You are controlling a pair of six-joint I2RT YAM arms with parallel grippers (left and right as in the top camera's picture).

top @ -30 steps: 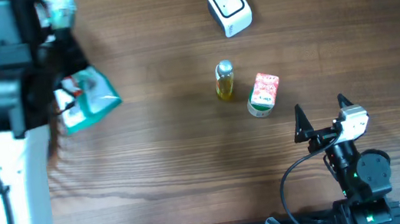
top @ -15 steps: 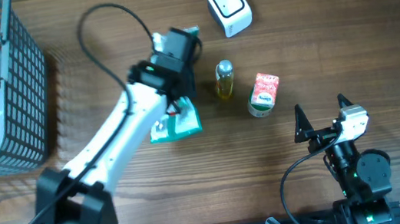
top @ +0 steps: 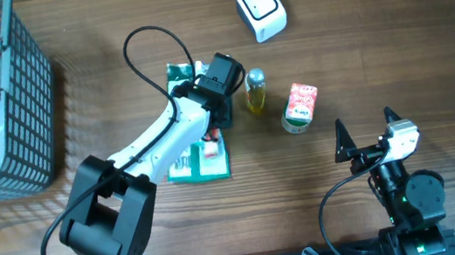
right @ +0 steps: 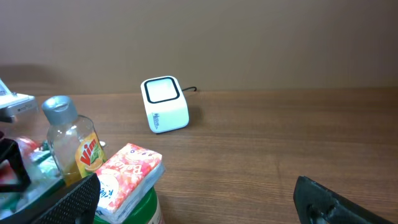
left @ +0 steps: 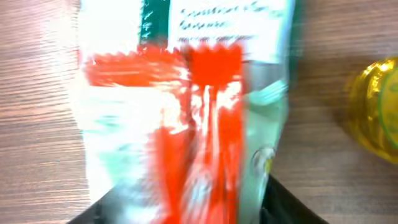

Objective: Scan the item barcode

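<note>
A blurred red, white and green packet [left: 186, 106] is seen filling the middle, against the wooden desk [left: 37, 93]; a yellow bottle [left: 376, 109] is cut off by the right edge.
</note>
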